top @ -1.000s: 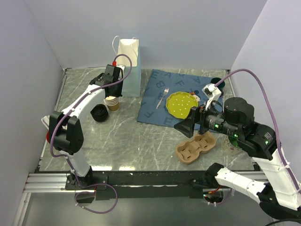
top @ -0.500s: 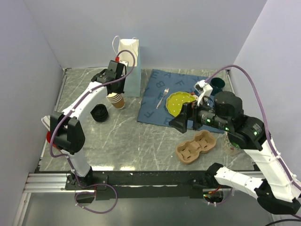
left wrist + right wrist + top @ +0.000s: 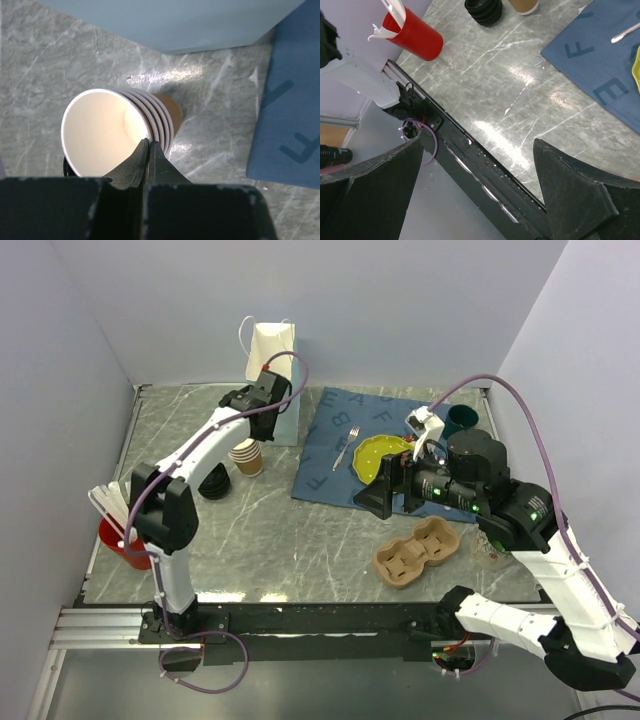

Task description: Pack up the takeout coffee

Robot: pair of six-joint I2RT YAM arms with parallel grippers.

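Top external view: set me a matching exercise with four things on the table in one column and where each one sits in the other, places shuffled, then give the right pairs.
Things
1. paper bag
2. fork
3. cup carrier
4. red cup

Places
A. on the bare table, toward the front right
B. standing upright toward the back of the table
C. at the table's left edge, near the front
D. on the blue mat, left of the yellow plate

Pairs: 1-B, 2-D, 3-A, 4-C
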